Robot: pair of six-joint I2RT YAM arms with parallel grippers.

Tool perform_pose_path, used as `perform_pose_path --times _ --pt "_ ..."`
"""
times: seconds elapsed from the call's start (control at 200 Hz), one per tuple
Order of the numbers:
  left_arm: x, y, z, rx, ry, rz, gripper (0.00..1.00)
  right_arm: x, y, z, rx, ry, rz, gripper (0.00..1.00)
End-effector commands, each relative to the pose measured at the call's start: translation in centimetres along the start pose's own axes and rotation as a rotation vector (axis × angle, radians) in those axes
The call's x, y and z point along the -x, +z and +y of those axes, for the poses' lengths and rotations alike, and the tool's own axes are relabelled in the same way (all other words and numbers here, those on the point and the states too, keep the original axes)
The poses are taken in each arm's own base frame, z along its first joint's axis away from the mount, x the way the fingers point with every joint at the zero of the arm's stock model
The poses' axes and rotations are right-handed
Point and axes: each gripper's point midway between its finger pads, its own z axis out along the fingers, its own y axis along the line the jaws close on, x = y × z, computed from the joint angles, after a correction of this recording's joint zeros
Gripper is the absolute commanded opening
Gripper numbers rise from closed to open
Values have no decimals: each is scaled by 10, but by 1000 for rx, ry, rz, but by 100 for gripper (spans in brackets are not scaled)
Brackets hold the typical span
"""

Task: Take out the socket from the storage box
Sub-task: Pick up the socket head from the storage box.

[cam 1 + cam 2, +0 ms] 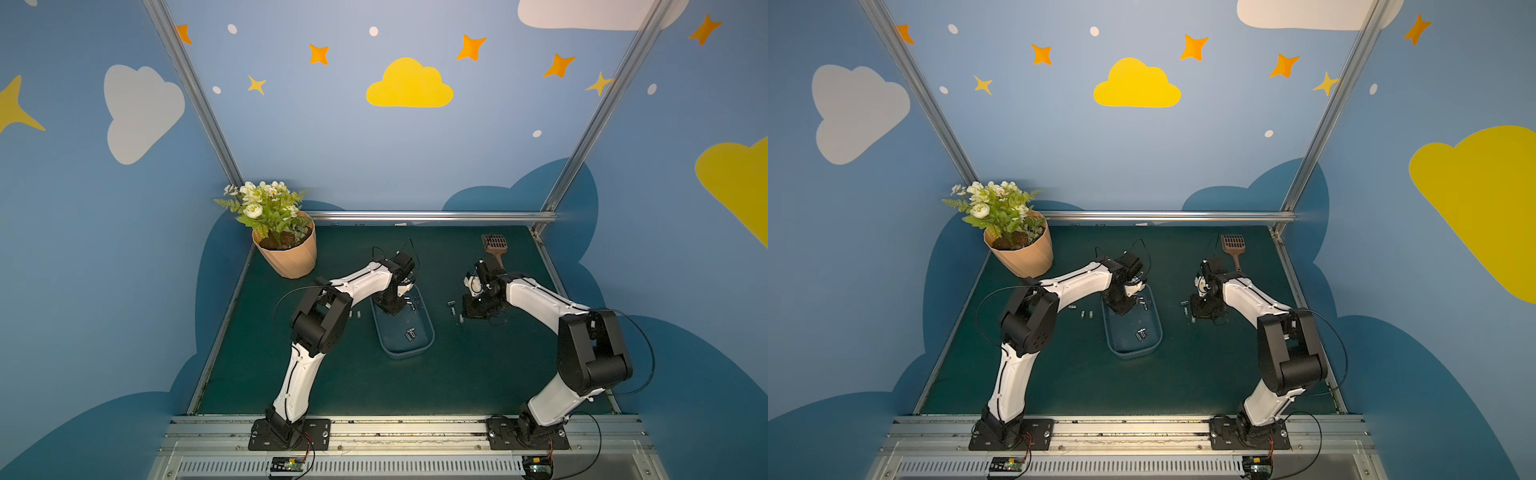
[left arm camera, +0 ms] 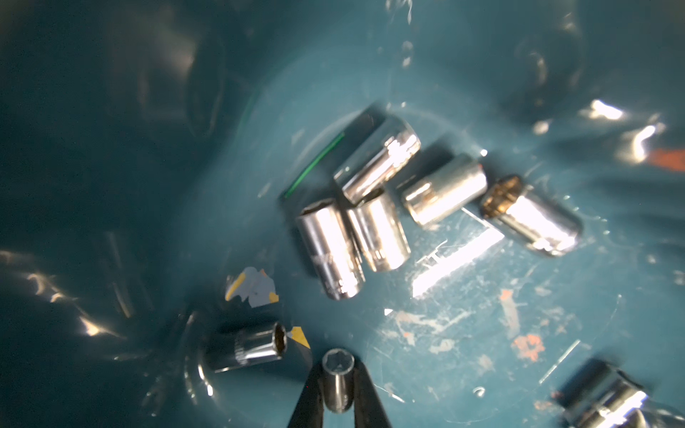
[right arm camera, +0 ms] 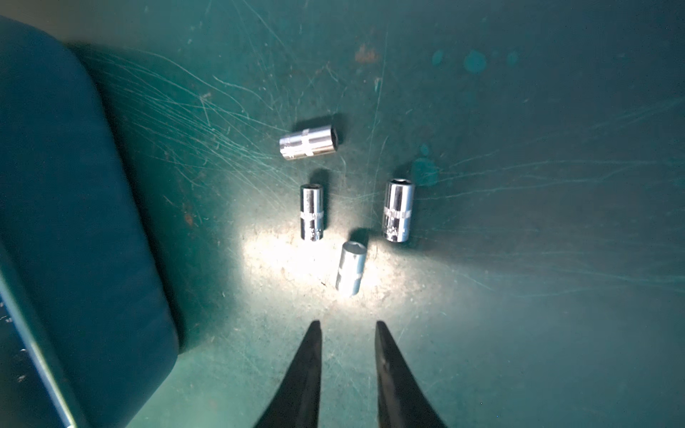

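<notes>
The storage box [image 1: 409, 354], a shallow bluish tub with rounded corners, stands upright at mid-scene, its long side running near to far. At its far end one small chrome socket [image 2: 337, 381], hex mouth showing, is pinched between the tips of the left gripper [image 2: 338, 366]. Blur makes it hard to tell whether it touches the box floor. Other sockets [image 2: 378, 229] lie on their sides inside, five of them bunched together. Four loose sockets [image 3: 398, 211] lie just right of the box.

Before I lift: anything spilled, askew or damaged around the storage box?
Nothing serious. The storage box sits flat; four sockets lie loose on the mat beside it. Only wear shows: scratches on the mat, scuffs inside the box.
</notes>
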Motion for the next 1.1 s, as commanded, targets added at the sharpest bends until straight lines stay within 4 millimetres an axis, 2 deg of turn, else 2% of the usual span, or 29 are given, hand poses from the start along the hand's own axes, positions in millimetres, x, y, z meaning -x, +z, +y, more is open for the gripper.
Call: perform_pose_path --times 0.0,0.245,0.43,0.641,0.746,0.831,0.931,1.096 --pt "-6 15 -4 -30 -24 27 15 -2 -7 1 10 -4 -14 27" --pt "14 -17 -1 -50 -90 -113 14 -2 -7 0 7 -2 -14 27" --pt "25 -57 6 -34 -152 -238 13 -2 -8 0 7 -2 -16 27" --pt "25 -104 12 -32 -214 -357 13 -2 -7 1 10 -2 -14 27" --pt "16 -124 21 -11 -266 -404 14 -2 -6 1 14 -1 -12 27" --pt "2 -130 32 4 -319 -411 15 -2 -6 1 15 -1 -12 27" --pt "-23 -125 48 20 -392 -388 15 -1 -6 1 17 -1 -14 27" --pt "-66 -106 71 31 -521 -331 15 -1 -6 2 18 -2 -17 27"
